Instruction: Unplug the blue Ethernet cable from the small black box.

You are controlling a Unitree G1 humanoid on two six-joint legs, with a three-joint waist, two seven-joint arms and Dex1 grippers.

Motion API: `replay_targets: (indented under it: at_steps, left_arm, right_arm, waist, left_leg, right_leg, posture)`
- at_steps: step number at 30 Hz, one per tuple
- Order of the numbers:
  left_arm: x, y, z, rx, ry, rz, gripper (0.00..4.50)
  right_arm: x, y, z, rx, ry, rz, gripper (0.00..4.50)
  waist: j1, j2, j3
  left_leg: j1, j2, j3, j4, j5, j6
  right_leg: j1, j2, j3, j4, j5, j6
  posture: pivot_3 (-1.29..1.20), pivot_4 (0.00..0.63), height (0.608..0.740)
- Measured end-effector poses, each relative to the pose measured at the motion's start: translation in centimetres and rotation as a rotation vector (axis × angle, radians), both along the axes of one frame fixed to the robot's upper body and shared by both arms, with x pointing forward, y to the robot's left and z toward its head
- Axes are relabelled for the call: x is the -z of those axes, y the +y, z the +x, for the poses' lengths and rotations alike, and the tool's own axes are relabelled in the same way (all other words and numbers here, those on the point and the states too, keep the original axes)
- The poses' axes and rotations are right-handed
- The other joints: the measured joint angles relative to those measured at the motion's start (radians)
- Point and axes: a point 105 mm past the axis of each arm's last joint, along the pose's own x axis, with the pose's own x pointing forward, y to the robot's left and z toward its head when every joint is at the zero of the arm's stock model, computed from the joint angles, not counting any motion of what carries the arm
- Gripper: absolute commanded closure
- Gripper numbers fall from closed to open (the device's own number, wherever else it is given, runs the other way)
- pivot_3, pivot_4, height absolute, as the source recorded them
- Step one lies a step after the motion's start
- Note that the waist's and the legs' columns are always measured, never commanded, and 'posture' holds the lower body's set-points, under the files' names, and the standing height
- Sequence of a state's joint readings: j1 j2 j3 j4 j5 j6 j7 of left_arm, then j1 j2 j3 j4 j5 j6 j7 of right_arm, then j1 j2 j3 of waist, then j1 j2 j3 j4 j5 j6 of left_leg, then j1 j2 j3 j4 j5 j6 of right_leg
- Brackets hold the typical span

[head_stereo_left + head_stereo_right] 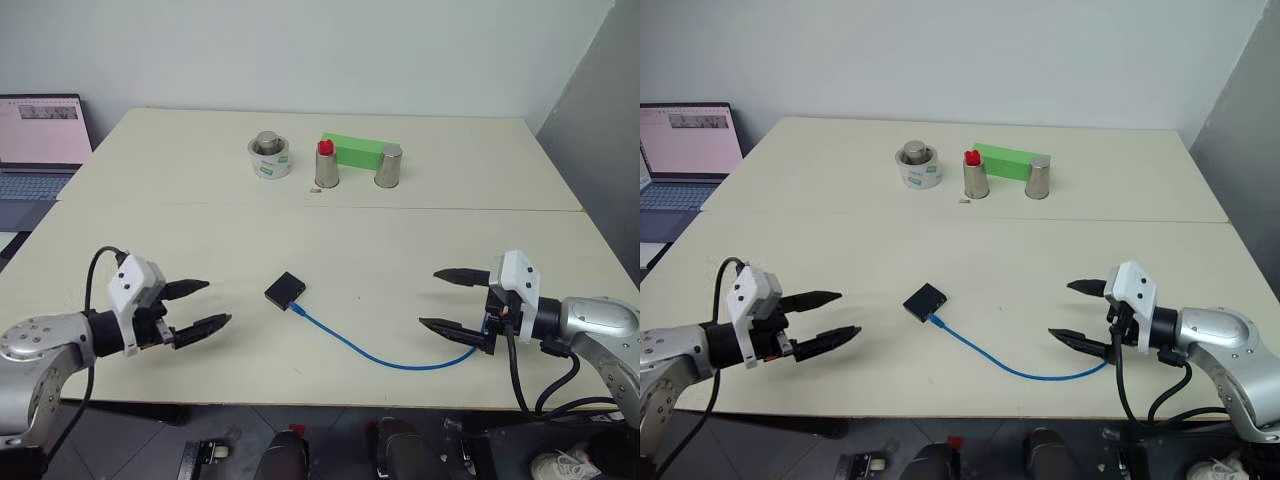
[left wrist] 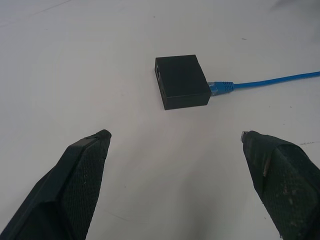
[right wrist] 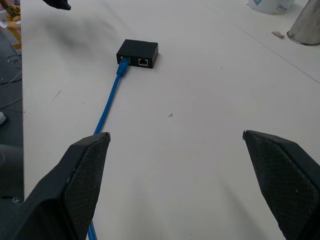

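Observation:
The small black box (image 1: pixel 285 290) lies flat on the cream table (image 1: pixel 330 225), near its front middle. The blue Ethernet cable (image 1: pixel 385 358) is plugged into the box's near right corner and curves right toward my right gripper (image 1: pixel 442 298). That gripper hovers open at the right, fingers pointing left toward the box, with the cable's far end passing under it. My left gripper (image 1: pixel 203 305) stands open at the left, pointing right at the box, a hand's width away. In the left wrist view the box (image 2: pixel 181 81) and plug (image 2: pixel 221 87) lie ahead between the fingers. The right wrist view shows the box (image 3: pixel 137 53) with the cable (image 3: pixel 107 106).
At the table's back stand a white tape roll with a metal weight (image 1: pixel 269 156), two metal cups (image 1: pixel 327 170), one with a red top, and a green block (image 1: pixel 352 150). A laptop (image 1: pixel 40 150) sits at the far left. A seam crosses the table (image 1: pixel 440 208).

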State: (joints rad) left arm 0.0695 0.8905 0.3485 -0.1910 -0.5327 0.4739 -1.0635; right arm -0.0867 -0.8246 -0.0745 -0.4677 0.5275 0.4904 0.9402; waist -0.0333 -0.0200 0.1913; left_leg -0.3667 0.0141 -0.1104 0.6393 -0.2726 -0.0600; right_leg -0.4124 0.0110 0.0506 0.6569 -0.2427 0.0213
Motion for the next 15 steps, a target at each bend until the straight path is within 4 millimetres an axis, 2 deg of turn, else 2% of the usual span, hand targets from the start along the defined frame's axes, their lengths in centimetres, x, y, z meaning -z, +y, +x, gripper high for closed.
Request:
replay_targets:
  at_steps: [10, 15]
  left_arm:
    - [0.0, 0.2, 0.2, -0.016, -0.029, 0.031, 0.05]
    - [0.1, -0.5, 0.0, -0.001, -0.028, 0.001, 0.05]
  right_arm:
    - [0.4, 0.5, 0.0, -0.017, 0.006, -0.014, 0.0]
    - [1.4, 1.6, -0.3, -0.049, 0.031, -0.016, 0.0]
  waist:
    - [0.0, 0.0, 0.0]
    - [0.0, 0.0, 0.0]
  left_leg:
    - [0.0, 0.0, 0.0, 0.0, 0.0, 0.0]
    - [0.0, 0.0, 0.0, 0.0, 0.0, 0.0]
  right_leg:
    - [0.0, 0.0, 0.0, 0.0, 0.0, 0.0]
    - [0.0, 0.0, 0.0, 0.0, 0.0, 0.0]
  posture:
    - [0.0, 0.15, 0.74]
    - [0.0, 0.15, 0.74]
